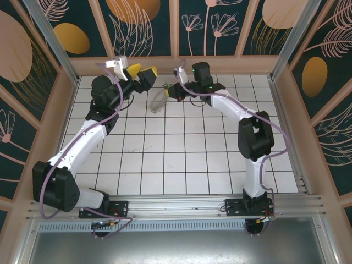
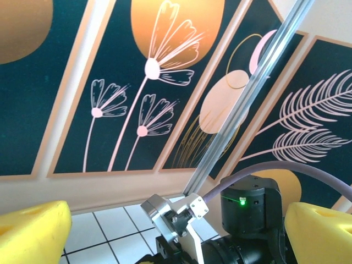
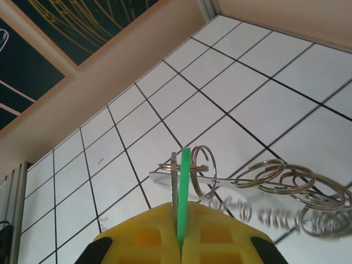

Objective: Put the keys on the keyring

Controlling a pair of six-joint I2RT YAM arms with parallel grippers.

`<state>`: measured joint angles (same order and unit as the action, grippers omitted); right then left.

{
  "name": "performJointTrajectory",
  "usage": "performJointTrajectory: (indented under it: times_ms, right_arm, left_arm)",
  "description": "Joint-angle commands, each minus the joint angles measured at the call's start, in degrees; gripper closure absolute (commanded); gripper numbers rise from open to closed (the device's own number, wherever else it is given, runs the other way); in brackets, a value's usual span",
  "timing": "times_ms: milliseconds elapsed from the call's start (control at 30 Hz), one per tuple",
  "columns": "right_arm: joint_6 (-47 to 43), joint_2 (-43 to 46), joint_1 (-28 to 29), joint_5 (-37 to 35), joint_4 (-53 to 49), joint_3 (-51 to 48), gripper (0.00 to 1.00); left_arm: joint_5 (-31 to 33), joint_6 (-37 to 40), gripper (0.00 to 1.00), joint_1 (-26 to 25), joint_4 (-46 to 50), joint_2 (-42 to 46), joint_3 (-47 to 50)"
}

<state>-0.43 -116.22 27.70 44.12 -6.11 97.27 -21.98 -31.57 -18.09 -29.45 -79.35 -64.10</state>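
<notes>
The right gripper [image 3: 180, 242] is clamped shut on the key [image 3: 185, 187], whose green head stands edge-on out of the yellow pads [image 3: 148, 236]. That thin, upright hold probably suits slipping it into a ring. A narrow grey strip rises just beside the green one; whether it is the key's blade or part of the hoop cannot be told. The keyring [image 3: 278, 179] hangs just ahead of the pads, its small rings [image 3: 201, 168] fanned out above the white tiles, and the nearest ring overlaps the key as seen from the right wrist. From above, the keyring [image 1: 158, 102] hangs near the far edge of the table [image 1: 181, 159], between the two grippers, and looks tilted up toward the right gripper [image 1: 177, 91]. It does not rest on the tiles. The left gripper [image 1: 141, 73] hovers well above it with fingers [image 2: 33, 231] spread wide and nothing between them. It faces the right arm's wrist [image 2: 250, 206], so the two arms crowd each other, and the back wall [image 1: 220, 33] close behind leaves little room. The many rings could snag the key.
</notes>
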Motion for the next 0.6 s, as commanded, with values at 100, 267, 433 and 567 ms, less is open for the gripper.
performJointTrajectory:
  times_ms: [100, 267, 433, 567]
  right_arm:
    - [2.3, -1.7, 1.3, 4.6, 6.6, -3.8, 1.00]
    - [3.8, -0.9, 1.6, 5.4, 11.0, -14.4, 1.00]
    - [5.2, 2.8, 1.7, 4.8, 13.8, -23.5, 1.00]
    - [6.0, 5.2, 1.8, 4.1, 14.9, -28.4, 1.00]
  left_arm:
    - [-1.0, -0.5, 0.02, 0.6, -0.2, -0.8, -0.8]
    - [-2.3, -2.6, 0.02, 0.5, -2.1, -1.9, 0.2]
    - [-3.8, -4.6, 0.02, 0.6, -2.9, -2.9, 1.2]
    - [-5.4, -5.8, 0.01, 0.6, -2.6, -3.0, 2.0]
